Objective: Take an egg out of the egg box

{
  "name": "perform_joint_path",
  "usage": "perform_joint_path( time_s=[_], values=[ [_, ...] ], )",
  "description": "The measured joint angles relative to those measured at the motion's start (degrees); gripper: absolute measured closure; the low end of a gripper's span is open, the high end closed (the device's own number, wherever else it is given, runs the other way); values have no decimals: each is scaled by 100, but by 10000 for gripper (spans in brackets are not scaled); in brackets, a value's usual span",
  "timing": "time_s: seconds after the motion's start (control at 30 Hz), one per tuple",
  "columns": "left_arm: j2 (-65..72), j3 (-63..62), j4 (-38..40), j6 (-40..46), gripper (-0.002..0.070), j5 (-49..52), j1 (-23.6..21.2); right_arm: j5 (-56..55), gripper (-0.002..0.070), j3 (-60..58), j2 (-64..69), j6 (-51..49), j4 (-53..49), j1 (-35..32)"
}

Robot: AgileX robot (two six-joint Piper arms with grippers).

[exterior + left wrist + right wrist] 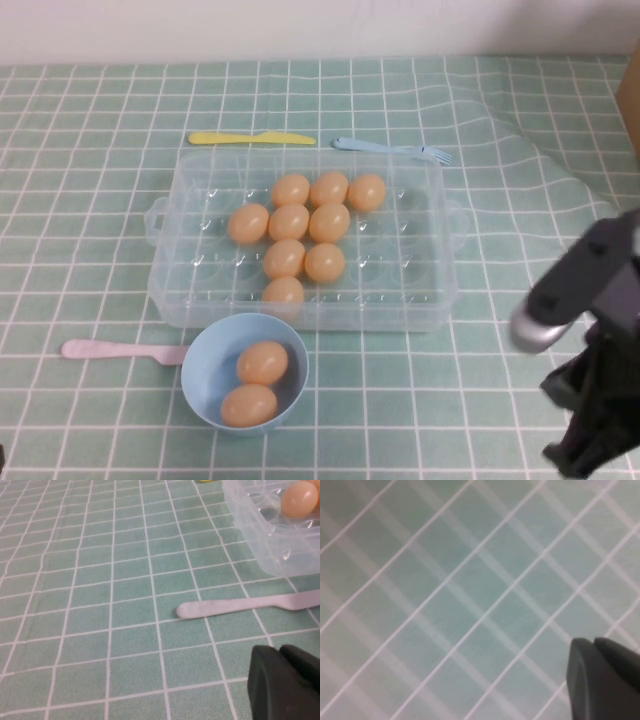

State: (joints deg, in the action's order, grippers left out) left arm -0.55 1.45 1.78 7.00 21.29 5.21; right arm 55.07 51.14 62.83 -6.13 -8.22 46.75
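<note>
High view: egg box [170,290] mid-table, nine eggs inside; target egg [283,295] nearest the bowl [200,385]. Right arm well right of box.
Left wrist view: left gripper [280,687] beside box, grip state unclear.
Right wrist view: right gripper [602,677] over bare cloth, grip unclear; approach egg from above, close gently.

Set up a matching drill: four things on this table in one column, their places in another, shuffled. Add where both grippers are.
1. yellow knife
2. blue fork
3. pink utensil
4. blue bowl

A. left of the bowl
B. behind the egg box, right part
C. in front of the egg box
D. behind the egg box, left part

Pairs: 1-D, 2-B, 3-A, 4-C.

The right gripper hovers over cloth; the left gripper is near the pink utensil.
</note>
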Motion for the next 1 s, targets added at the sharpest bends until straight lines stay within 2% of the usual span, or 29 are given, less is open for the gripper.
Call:
perform_joint_path(
  time_s=[0.27,0.37,0.57,0.67,0.87,1.0],
  values=[
    [0,0,0,0,679,9,0,-3476,692,-2526,-1216,13,-102,-2269],
    [0,0,0,0,679,9,0,-4173,692,-3273,-1936,13,-28,-3033],
    [0,0,0,0,679,9,0,-4588,692,-4380,-3720,13,337,-4223],
    [0,0,0,0,679,9,0,-4614,693,-4754,-4606,13,366,-4553],
    [0,0,0,0,680,9,0,-4438,694,-5228,-6030,13,377,-4774],
    [-3,0,0,0,680,9,0,-4289,694,-5256,-6331,13,388,-4783]
  ],
)
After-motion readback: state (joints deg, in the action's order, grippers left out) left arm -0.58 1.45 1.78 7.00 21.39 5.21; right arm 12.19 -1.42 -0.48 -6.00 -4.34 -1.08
